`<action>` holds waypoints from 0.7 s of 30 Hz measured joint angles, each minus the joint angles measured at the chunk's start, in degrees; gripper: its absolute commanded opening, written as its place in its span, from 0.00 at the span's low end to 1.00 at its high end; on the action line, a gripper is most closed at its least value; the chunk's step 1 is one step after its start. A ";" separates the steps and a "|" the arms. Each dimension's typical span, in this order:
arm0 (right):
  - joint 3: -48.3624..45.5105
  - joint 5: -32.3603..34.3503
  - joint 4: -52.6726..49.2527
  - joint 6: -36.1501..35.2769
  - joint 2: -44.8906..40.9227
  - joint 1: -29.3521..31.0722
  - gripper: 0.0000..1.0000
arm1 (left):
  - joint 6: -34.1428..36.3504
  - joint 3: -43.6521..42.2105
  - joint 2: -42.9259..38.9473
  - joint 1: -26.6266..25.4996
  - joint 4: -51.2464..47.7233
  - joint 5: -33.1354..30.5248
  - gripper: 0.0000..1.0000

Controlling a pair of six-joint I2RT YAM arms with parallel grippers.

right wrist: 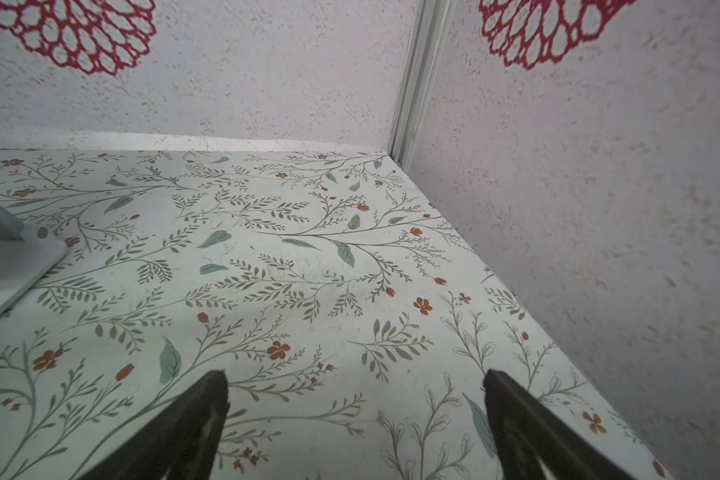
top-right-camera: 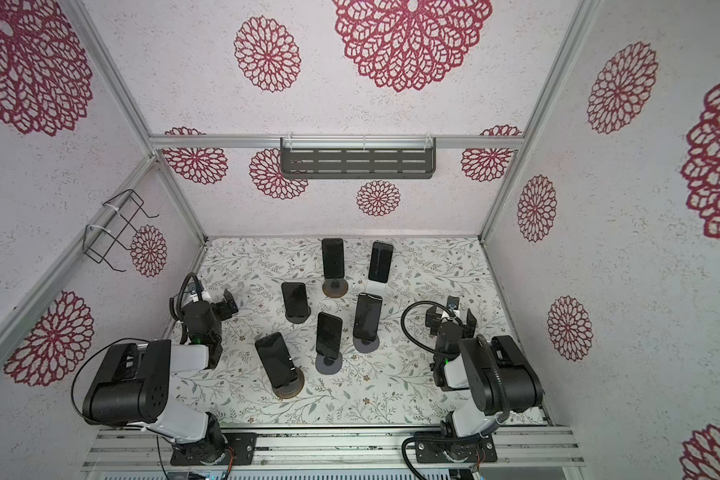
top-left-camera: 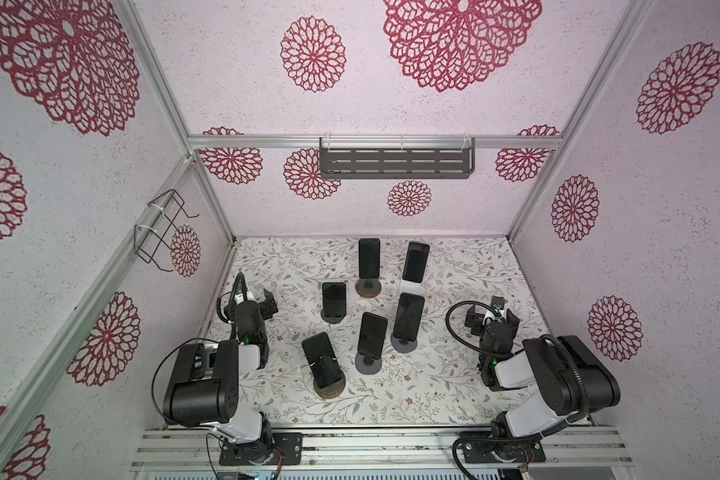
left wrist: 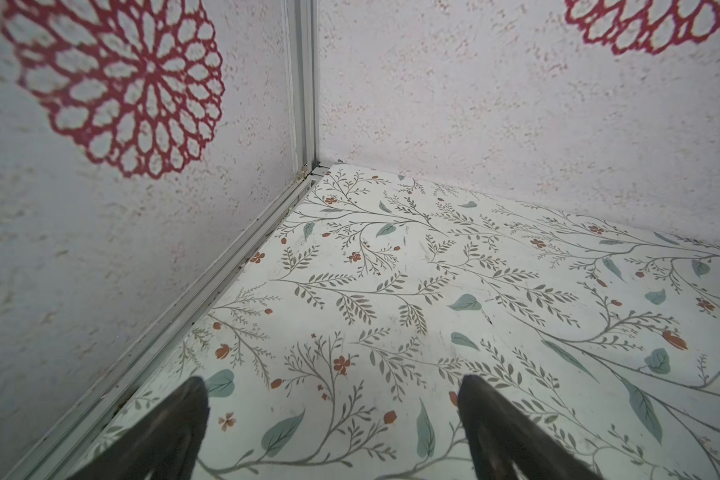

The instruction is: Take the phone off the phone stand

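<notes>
Holdings on the floral table: six dark phones, each propped on its own stand. Back row: back-centre phone on a round brown base; back-right phone on a white stand. Middle: mid-left phone on a dark stand; mid-right phone on a grey disc base. Front: centre-front phone on a second grey disc; front-left phone, leaning well back, on a second brown base. Left gripper: near the left wall, well apart from every phone; its wrist view shows the jaws spread wide over bare table, nothing between them. Right gripper: near the right wall, likewise wide open and empty, facing the far right corner; only a pale stand foot shows at the edge of its wrist view. Status: nothing done; every phone is seated in its stand and none is touched. Which phone is meant cannot be told. Outstanding, by judgement: pick a phone, approach it, close on its side edges, lift it clear of the stand's lip, and set it down on the table.
</notes>
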 measured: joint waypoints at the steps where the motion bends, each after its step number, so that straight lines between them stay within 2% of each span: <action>1: 0.00 0.00 -0.07 0.02 0.00 0.00 0.99 | 0.00 0.00 -0.02 0.00 0.00 0.00 0.97; 15: 0.63 -1.29 -1.86 0.48 -0.09 -0.59 0.99 | -0.02 0.00 0.00 0.00 0.00 0.00 0.97; 21: 3.06 -5.46 -5.81 2.38 -0.33 -3.93 0.99 | 0.00 0.00 0.00 0.00 0.00 0.00 0.97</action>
